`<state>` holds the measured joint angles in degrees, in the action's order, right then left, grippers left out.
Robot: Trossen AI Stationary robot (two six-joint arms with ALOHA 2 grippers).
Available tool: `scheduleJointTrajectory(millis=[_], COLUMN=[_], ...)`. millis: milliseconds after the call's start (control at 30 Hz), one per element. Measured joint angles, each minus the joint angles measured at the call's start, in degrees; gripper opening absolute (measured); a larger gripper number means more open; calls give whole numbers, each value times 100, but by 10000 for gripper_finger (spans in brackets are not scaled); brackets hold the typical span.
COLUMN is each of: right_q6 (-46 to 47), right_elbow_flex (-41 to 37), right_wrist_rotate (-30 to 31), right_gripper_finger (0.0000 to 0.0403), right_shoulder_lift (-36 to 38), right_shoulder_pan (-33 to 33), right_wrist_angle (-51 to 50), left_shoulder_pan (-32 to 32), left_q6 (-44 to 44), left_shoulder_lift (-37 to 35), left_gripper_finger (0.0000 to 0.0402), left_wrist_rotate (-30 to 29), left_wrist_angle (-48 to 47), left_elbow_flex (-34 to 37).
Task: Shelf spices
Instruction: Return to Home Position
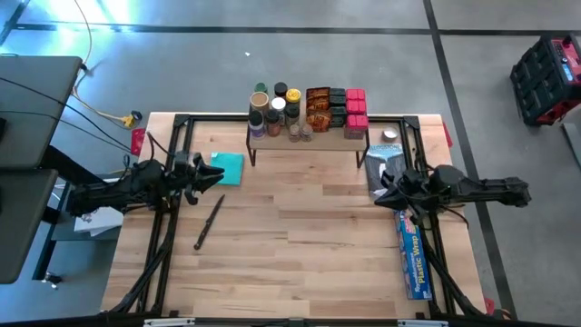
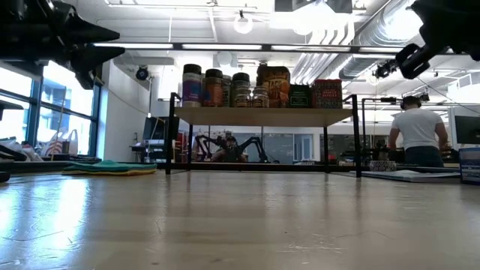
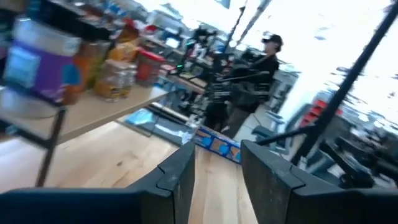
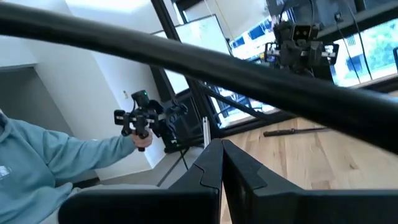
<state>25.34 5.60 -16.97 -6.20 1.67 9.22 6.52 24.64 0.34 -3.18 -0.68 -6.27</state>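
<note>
Round jars on wooden shelf (thin-legged); left pincer parted, right pincer closed.

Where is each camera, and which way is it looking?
High: above the table, looking straight down; left gripper, right gripper show.
Low: at tabletop height, facing the shelf; arms up top.
Left wrist: on the left arm, facing the spices; own open fingers show.
Right wrist: on the right arm, facing a person; own shut fingers show.
Shared: high, low and left wrist all see the shelf.
</note>
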Motion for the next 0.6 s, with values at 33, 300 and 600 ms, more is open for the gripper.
scheduleJointTrajectory(millis=[33,300,600], right_q6=[-12,-393,-712], right_elbow_flex=[-103,-504,-504], right_wrist_rotate=[0,157,146], right_gripper_finger=[2,2,2], right_shoulder_lift=[0,-7,-13], right_shoulder_pan=[0,0,-2], right_wrist_angle=[178,1110,543], left_shoulder_pan=[-4,-16,-17], left_q6=[-94,-284,-903], left_shoulder_lift=[0,4,2], left_gripper_finger=[122,112,110], left_wrist_rotate=[85,203,300], left_wrist_angle=[140,656,727], left_elbow_flex=[67,567,564])
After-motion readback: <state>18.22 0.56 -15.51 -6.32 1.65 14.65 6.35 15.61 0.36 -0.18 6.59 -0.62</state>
